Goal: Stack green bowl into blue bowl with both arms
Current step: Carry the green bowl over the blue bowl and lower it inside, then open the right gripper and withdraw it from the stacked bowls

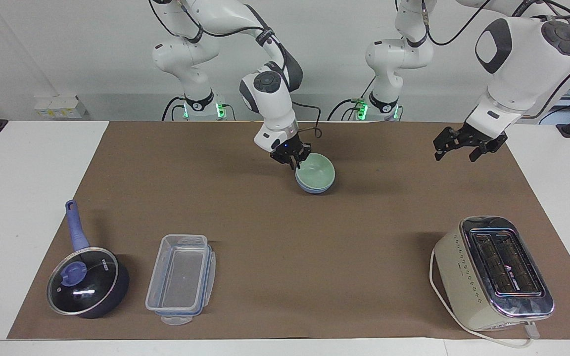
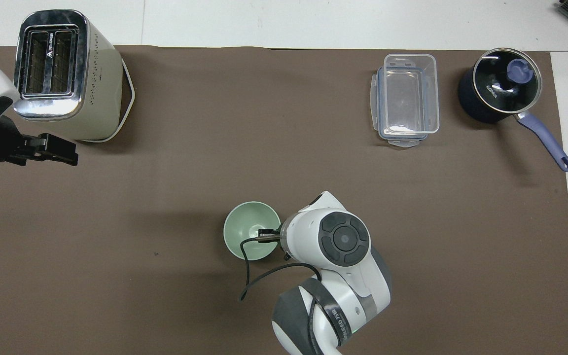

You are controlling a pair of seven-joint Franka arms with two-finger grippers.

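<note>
A cream toaster [image 1: 493, 274] with a white cord stands at the lower right of the facing view, on brown paper [image 1: 285, 257] that covers the white tabletop [image 1: 23, 163]. At the lower left sit a dark lidded saucepan [image 1: 87, 289] with a blue handle and, just beside it, a clear plastic container [image 1: 181, 279].

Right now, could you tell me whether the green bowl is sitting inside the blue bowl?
Yes, it is in: the green bowl sits nested and level, with only the blue bowl rim showing beneath.

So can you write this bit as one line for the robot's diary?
green bowl: nested in blue bowl | right gripper: at green bowl's rim | left gripper: waiting, open, over mat
</note>
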